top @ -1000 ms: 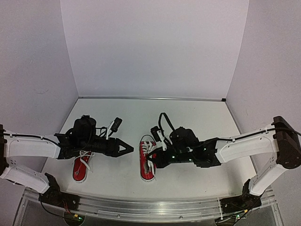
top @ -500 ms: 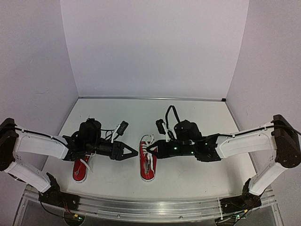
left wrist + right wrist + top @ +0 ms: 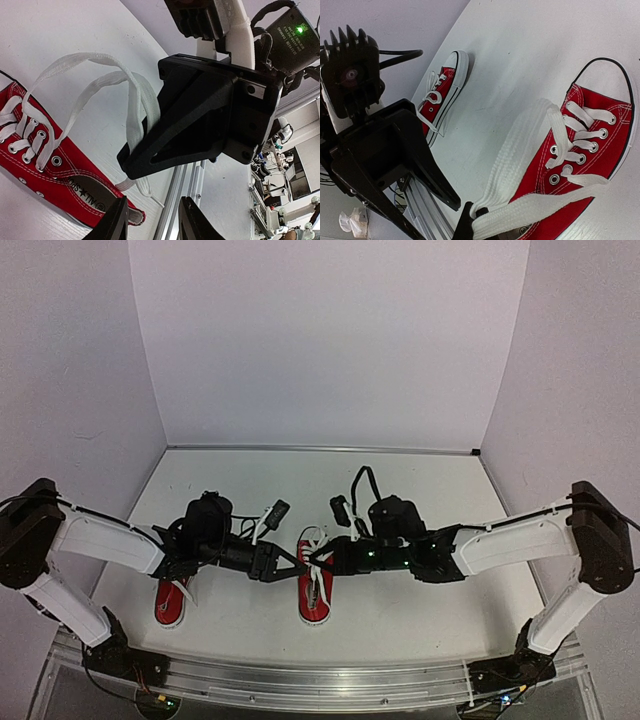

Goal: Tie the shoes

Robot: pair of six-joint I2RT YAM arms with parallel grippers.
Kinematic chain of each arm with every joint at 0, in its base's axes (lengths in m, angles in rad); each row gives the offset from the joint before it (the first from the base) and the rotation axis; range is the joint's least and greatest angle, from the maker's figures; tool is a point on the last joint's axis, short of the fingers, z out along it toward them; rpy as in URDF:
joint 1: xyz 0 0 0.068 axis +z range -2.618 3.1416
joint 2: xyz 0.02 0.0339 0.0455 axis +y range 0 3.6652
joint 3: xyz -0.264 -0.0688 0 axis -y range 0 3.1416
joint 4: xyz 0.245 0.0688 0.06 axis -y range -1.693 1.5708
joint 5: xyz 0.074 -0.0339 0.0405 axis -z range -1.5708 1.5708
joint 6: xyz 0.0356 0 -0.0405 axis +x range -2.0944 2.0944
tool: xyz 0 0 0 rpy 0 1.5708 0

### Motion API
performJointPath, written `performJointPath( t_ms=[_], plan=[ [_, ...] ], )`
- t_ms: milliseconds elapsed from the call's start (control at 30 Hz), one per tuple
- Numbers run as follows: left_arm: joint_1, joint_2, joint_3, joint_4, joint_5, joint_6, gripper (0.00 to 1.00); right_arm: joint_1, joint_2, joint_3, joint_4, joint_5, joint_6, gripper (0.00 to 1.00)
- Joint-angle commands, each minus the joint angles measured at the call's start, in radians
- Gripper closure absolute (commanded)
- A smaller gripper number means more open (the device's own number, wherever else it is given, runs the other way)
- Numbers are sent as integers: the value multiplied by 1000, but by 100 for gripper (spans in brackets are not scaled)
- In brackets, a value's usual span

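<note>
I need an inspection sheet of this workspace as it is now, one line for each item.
Surface: white table.
Job's things: left sneaker under the left arm, middle sneaker right of it; laces loose on both.
Clutter: nothing seen.
Grippers: right pincer shut on the middle sneaker's white lace; left pincer open, close by.
Cables: black cable loops above the right arm.
Surroundings: white walls, metal rail at the near edge.

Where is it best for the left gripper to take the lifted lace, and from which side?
Probably the raised lace between the shoe and the shut right gripper, coming from the left: there it hangs clear of the shoe, and the right side is occupied.
</note>
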Motion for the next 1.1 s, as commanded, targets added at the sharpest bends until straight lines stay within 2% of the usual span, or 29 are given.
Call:
performJointPath(
  t_ms=[0, 333, 400, 567, 633, 900, 1067],
  plan=[
    [-8, 32, 50, 65, 22, 7, 63, -10, 8, 20, 54, -23, 18, 100],
    [-23, 99, 83, 110, 36, -9, 68, -13, 14, 13, 78, -42, 30, 100],
    [-24, 103, 85, 116, 33, -12, 73, -14, 16, 10, 81, -41, 31, 100],
    [-24, 78, 71, 110, 20, -15, 92, -19, 13, 1, 84, -40, 38, 98],
    [-24, 47, 56, 81, 5, -6, 100, -24, 4, -9, 84, -38, 41, 96],
    [-1, -157, 19, -161, -127, 20, 100, -34, -53, -75, 84, -31, 51, 79],
    [73, -283, 30, -363, -251, -6, 100, -39, -72, -120, 83, -31, 63, 73]
  ],
)
